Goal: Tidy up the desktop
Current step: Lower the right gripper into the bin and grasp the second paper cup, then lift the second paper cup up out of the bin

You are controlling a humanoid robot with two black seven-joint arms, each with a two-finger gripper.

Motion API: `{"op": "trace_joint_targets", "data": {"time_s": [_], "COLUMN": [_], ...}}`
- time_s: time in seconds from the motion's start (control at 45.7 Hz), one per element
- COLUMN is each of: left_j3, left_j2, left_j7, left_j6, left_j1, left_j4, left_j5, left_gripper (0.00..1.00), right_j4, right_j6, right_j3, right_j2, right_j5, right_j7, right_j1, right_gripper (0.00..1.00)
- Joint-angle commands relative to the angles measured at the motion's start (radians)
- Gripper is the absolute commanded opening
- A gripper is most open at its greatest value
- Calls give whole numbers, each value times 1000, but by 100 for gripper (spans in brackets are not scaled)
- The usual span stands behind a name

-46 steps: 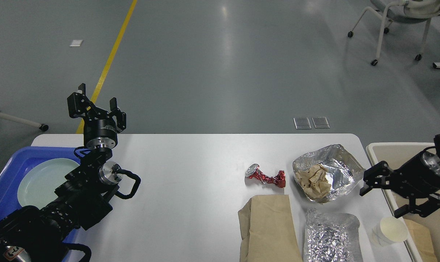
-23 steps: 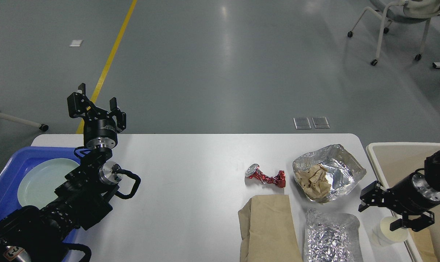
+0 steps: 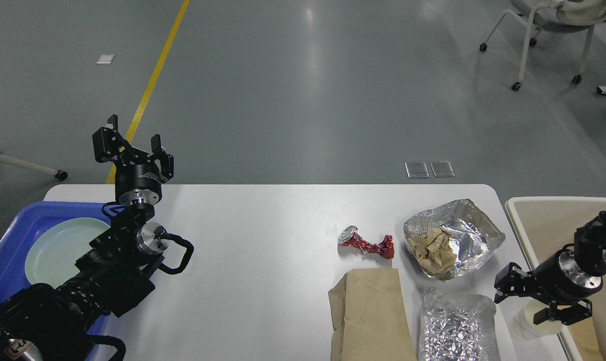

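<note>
The white desktop (image 3: 262,240) carries litter on its right half. There is a crushed red can (image 3: 366,244), a foil tray (image 3: 475,225) holding crumpled brown paper (image 3: 433,248), a brown paper bag (image 3: 370,313), a flat foil sheet (image 3: 455,326) and a white paper cup (image 3: 528,327) near the right edge. My right gripper (image 3: 522,303) is open, low over the cup, one finger over the cup's top, the other out to its left. My left gripper (image 3: 132,148) is open and empty, raised above the desktop's back left corner.
A blue tray (image 3: 12,228) with a pale green plate (image 3: 57,250) lies at the left edge, partly under my left arm. A beige bin (image 3: 553,220) stands right of the desktop. Beyond it are grey floor and a wheeled chair (image 3: 548,30).
My right gripper has come down and toward the near edge, from beside the foil tray to just over the paper cup. The left arm has not moved.
</note>
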Motion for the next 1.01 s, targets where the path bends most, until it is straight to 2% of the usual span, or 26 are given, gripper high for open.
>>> {"op": "trace_joint_targets", "data": {"time_s": [0.0, 0.109, 0.547, 0.81, 0.985], "left_j3": [0, 0, 0, 0, 0], "left_j2": [0, 0, 0, 0, 0], "left_j7": [1, -1, 1, 1, 1], "left_j6": [0, 0, 0, 0, 0], "left_j1": [0, 0, 0, 0, 0], "left_j4": [0, 0, 0, 0, 0], "left_j5": [0, 0, 0, 0, 0], "left_gripper": [100, 100, 100, 100, 100], "right_j4": [-3, -3, 0, 2, 10], "right_j6": [0, 0, 12, 52, 197], "right_j3": [-1, -1, -3, -12, 0], "right_j2": [1, 3, 32, -7, -8], "right_j5": [1, 1, -7, -110, -114], "right_j7": [0, 0, 3, 5, 6], "right_j1": [-1, -1, 56, 327, 582], "right_gripper": [26, 0, 0, 0, 0]}}
